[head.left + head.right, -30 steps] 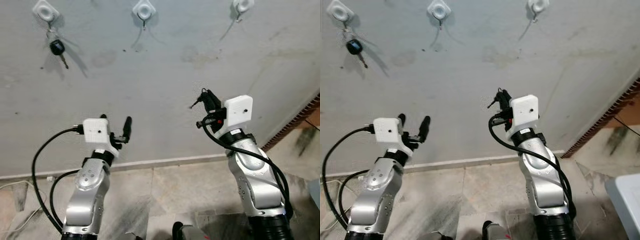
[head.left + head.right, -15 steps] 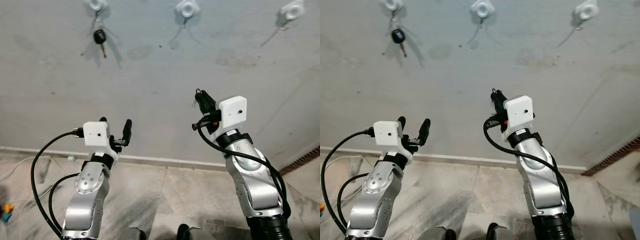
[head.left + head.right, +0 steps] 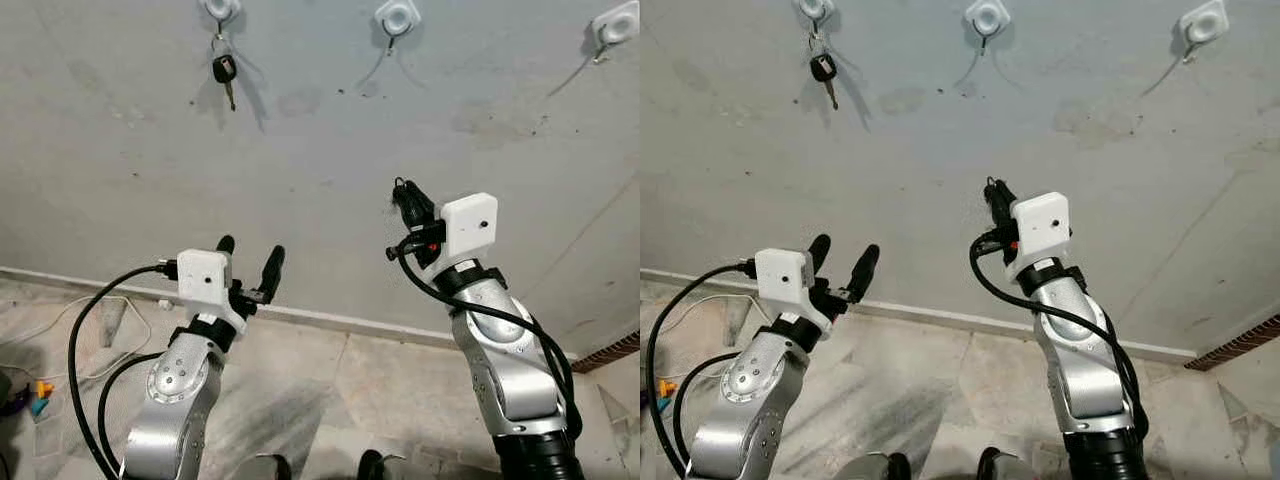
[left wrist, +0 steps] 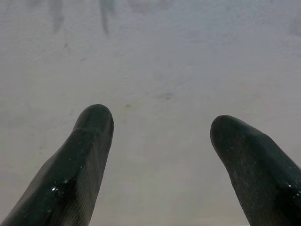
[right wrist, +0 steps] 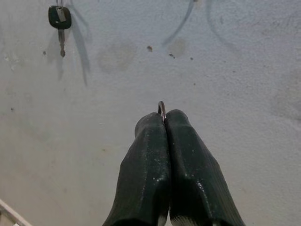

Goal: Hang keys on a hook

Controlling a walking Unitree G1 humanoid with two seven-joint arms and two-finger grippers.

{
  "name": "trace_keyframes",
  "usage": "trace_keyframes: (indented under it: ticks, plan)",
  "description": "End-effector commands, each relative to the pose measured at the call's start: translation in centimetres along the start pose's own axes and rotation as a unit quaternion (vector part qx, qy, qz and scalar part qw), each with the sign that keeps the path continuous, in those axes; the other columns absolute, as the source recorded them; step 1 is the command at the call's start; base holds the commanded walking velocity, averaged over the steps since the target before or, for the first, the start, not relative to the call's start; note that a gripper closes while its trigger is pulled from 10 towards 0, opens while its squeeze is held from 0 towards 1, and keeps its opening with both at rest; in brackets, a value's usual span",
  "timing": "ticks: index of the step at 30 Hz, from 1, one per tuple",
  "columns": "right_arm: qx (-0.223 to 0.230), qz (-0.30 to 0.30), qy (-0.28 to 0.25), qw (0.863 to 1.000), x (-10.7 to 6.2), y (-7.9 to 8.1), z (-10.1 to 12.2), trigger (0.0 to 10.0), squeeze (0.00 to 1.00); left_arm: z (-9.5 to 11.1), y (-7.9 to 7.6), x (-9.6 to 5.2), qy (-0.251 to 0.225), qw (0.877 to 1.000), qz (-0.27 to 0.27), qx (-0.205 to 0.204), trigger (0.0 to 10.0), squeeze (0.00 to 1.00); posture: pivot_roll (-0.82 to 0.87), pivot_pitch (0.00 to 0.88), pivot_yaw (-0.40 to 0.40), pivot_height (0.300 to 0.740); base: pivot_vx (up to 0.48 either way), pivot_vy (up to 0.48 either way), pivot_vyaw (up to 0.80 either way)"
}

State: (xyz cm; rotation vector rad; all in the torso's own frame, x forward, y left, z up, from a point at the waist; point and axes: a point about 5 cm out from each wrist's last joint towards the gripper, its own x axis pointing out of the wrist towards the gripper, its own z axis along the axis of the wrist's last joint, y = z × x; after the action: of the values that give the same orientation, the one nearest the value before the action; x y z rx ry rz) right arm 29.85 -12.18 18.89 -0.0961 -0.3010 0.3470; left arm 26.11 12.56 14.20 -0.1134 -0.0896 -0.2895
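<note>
Grey wall [image 3: 320, 130] slid right in your view: camera turned, hooks didn't move. Right gripper [image 5: 163, 117] stayed clamped on key ring [image 5: 162, 109], below middle hook [image 3: 396, 17]. Left gripper [image 4: 160, 136] was spread, empty. Hanging not yet done; you'd need to raise it.

Bare grey wall [image 3: 300, 170] stretches open between the raised tools and the row of three hooks above. The left hook [image 3: 219, 8] is taken by a black-headed key [image 3: 224, 70] hanging below it. The middle hook [image 3: 396, 17] and the right hook [image 3: 610, 27] hang free, with unobstructed wall beneath them.
</note>
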Motion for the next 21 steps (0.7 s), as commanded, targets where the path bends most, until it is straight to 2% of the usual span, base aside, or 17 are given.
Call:
trace_keyframes:
  ticks: [1, 18, 21]
  plan:
    - [0.0, -0.001, -0.011, 1.0, -0.03, 0.08, 0.49, 10.0, 0.0, 0.01, 0.11, -0.31, 0.005, 1.0, -0.001, 0.003, 10.0, 0.0, -0.02, 0.182, 0.031, 0.74, 0.311, 0.0, 0.0]
    - [0.0, -0.002, -0.012, 1.0, -0.09, 0.02, 0.47, 10.0, 0.0, -0.2, 0.3, -0.38, 0.015, 1.0, 0.002, 0.0, 10.0, 0.0, -0.03, 0.182, 0.031, 0.74, 0.324, 0.0, 0.0]
    - [-0.001, -0.002, -0.011, 1.0, -0.1, -0.01, 0.46, 10.0, 0.0, 0.0, 0.47, -0.38, 0.007, 1.0, 0.011, 0.005, 10.0, 0.0, -0.03, 0.181, 0.031, 0.74, 0.086, 0.0, 0.0]
